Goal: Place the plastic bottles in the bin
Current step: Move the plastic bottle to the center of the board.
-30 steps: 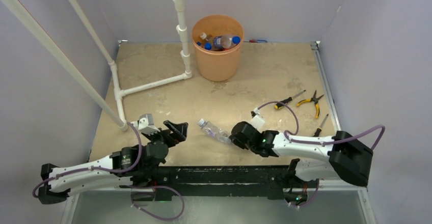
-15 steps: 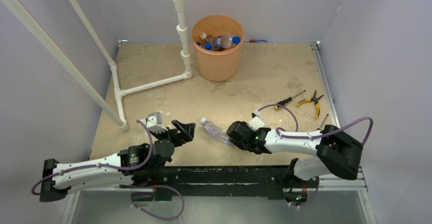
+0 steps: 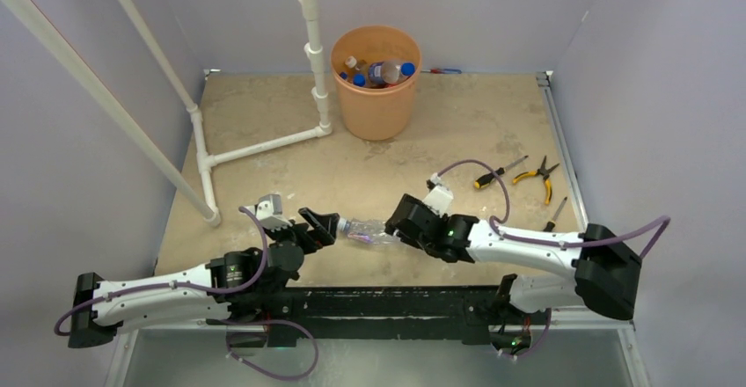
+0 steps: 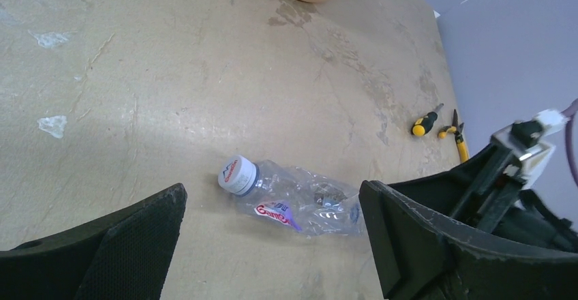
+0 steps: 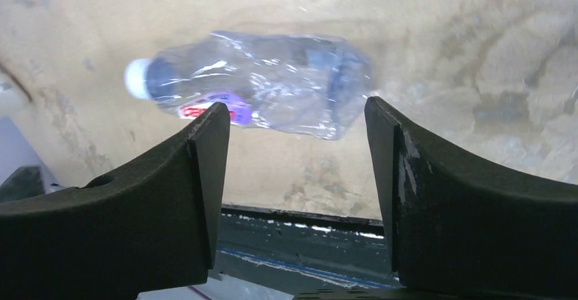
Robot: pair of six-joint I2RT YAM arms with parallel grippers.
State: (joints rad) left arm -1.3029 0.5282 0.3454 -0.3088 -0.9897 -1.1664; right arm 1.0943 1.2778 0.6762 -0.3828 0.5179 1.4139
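Crumpled clear plastic bottle with a white cap (image 3: 369, 231): flat on the tan table near the arm bases, lying between both grippers.

Right gripper (image 3: 398, 226): black fingers spread wide, pinching nothing. In its wrist view the bottle (image 5: 259, 85) lies crosswise just past the fingertips.

Left gripper (image 3: 329, 227): also spread and empty. In its wrist view the cap end of the bottle (image 4: 293, 201) sits just ahead of the tips.

Change over the last second: the right gripper opened while the left stayed open. The bottle swung from diagonal to nearly in line between them, and the cap is now just beside the left tips. My read: the right gripper had gripped it and has just let it go.

Meaning: no grasp any more. Two grippers near one bottle risk a clash, so one should yield. Crushed thin plastic will likely flex and slip under the pads.

Round orange plastic bin (image 3: 376, 110): far side of the table, well apart, next to the white pipe frame (image 3: 264, 145). Several capped bottles (image 3: 378, 72) are inside already. This is the only bottle I can see outside it.

Yellow-handled pliers (image 3: 537, 174) on the right are not in play.
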